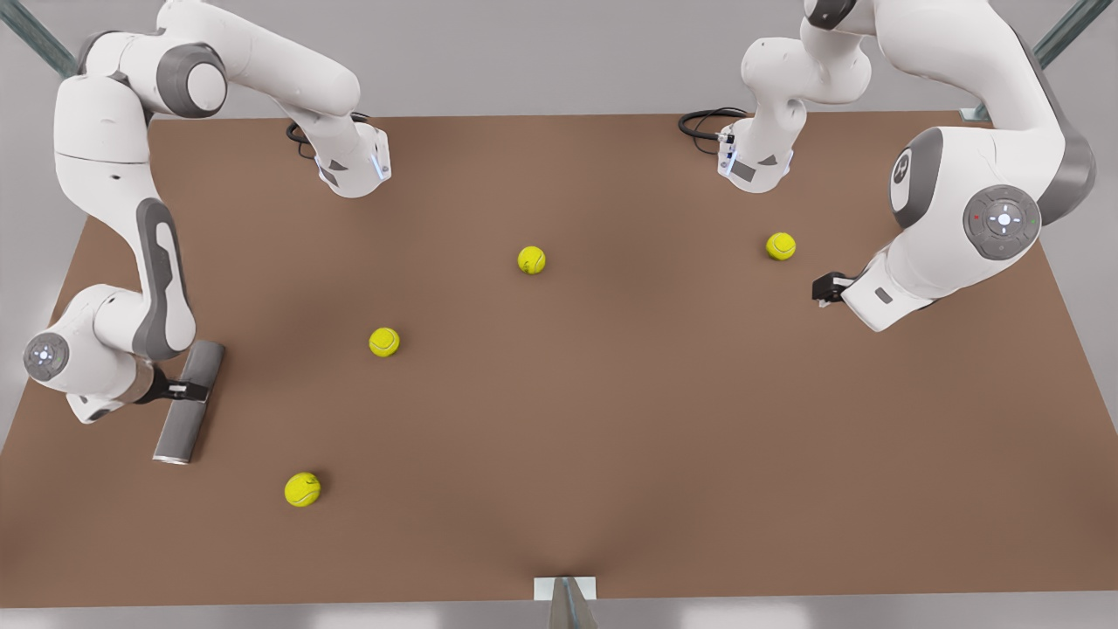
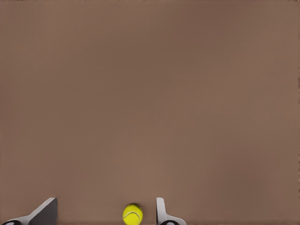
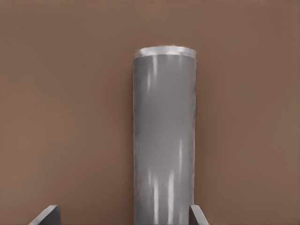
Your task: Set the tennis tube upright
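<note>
while lying flat on its side, sits close to the desk [image 1: 611,437] edge at the front view's left: tennis tube [image 1: 189,402], plain grey, long axis running roughly from far edge toward near edge, thin pale rim at the end toward the near edge. crossed mid-length by the right gripper [image 1: 190,390], reaching in from that same edge and hiding a band of the wall.

from the right wrist view: tennis tube [image 3: 164,140] set between the right gripper [image 3: 123,214] fingers [image 3: 47,215], spread wider than the tube, not clamped. one finger tight against the wall, contact hard to judge; the other clearly apart, bare desk in the gap. finger ends cut off by the frame. far end open or capped: cannot tell.

left gripper [image 1: 821,288] waiting near the desk edge at the front view's right, largely hidden behind its own arm, just a black part visible. from the left wrist view: left gripper [image 2: 103,213] fingers [image 2: 161,213] wide apart, holding nothing; tennis ball [image 2: 132,214] on the desk beyond the gap, lower part cut off. tennis ball [image 1: 780,245] near that gripper, toward the far edge.
</note>
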You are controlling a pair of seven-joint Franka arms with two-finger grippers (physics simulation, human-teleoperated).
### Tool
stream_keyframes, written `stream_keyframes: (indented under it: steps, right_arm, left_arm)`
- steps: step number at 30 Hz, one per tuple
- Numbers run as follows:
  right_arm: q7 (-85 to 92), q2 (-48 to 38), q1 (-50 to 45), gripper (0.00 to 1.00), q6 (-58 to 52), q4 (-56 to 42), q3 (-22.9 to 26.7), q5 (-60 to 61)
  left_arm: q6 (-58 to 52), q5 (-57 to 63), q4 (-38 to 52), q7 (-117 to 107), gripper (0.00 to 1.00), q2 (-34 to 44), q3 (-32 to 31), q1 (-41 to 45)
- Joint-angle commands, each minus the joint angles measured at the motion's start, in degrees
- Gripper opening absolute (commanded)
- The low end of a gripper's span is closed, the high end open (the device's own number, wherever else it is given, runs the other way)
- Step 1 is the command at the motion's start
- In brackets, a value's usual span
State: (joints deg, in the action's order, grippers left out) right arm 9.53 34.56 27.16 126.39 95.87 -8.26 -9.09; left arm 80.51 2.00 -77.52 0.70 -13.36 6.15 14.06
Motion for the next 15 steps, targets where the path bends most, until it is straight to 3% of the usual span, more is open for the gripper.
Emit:
stream_keyframes:
  steps: [1,15]
  right_arm:
    - [0.1,0.5,0.0,1.0,0.0,-0.8,0.0,0.0]
    - [1.9,9.0,0.7,1.0,-0.1,-8.1,0.4,-0.6]
  left_arm:
    - [0.0,-0.1,0.0,0.0,1.0,-0.1,0.0,0.0]
    - [0.1,-0.1,-0.1,0.0,1.0,-0.4,0.0,0.0]
